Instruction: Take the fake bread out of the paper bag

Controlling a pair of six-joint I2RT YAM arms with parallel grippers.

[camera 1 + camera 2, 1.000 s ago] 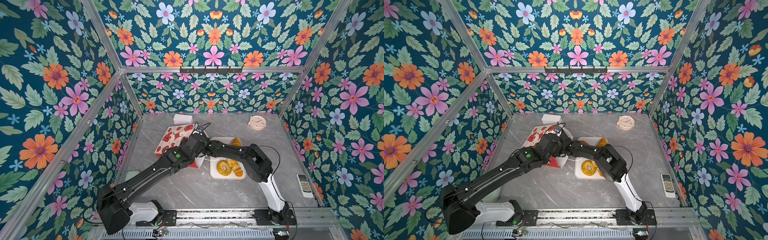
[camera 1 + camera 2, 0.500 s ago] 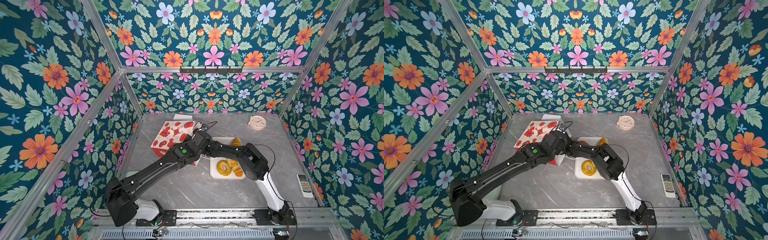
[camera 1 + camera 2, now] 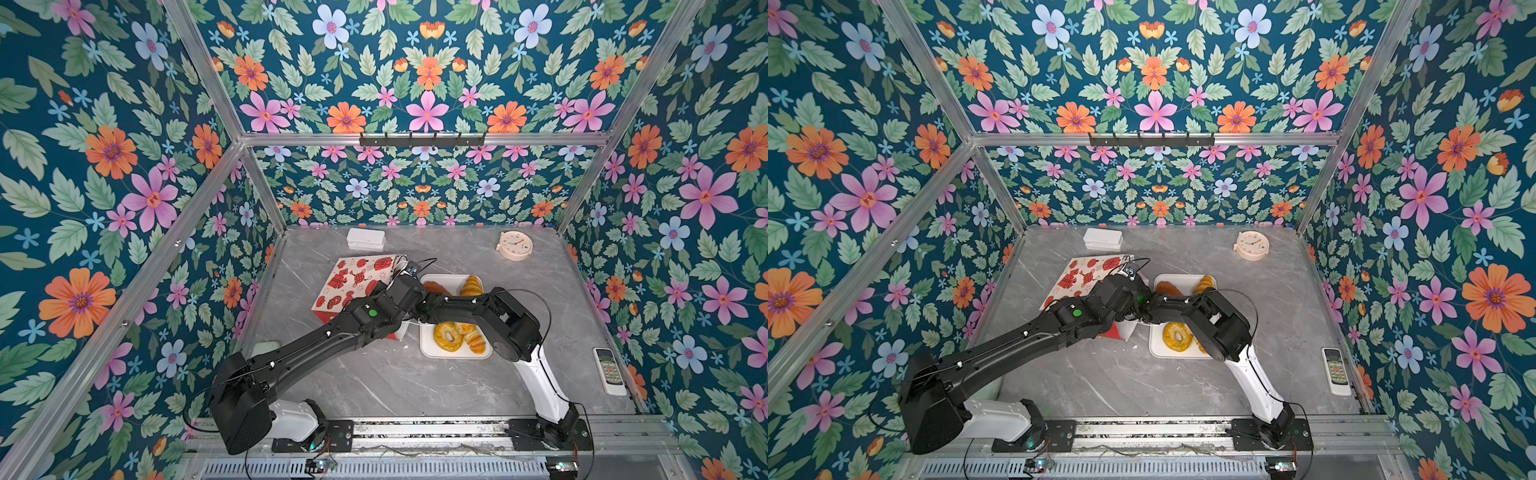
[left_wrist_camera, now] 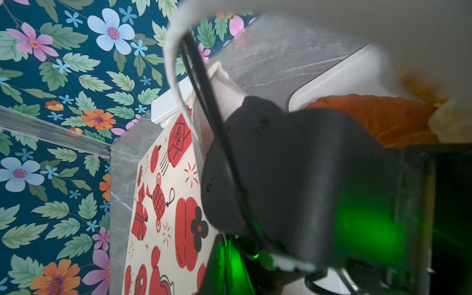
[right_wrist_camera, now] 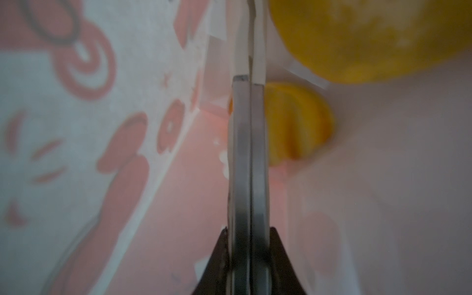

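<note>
fake bread (image 5: 298, 122) sits just beside right gripper (image 5: 250, 30) tips inside paper bag (image 3: 353, 278); jaws not quite together, left gripper hidden, closed. risk: tips shove pieces deeper, bag topples.

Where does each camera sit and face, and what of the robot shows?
Both top views: high above the base rail, looking down on the grey marbled table; left arm and right arm in view.
Left wrist: on the left arm, facing the red-and-white printed paper bag and white rectangular tray; a green-lit black housing fills the foreground.
Right wrist: on the right arm, apparently inside the bag, facing yellow toy pastries; the nearly shut right claw crosses mid-frame.
Shared: top and left wrist views both show bag and tray.
</note>
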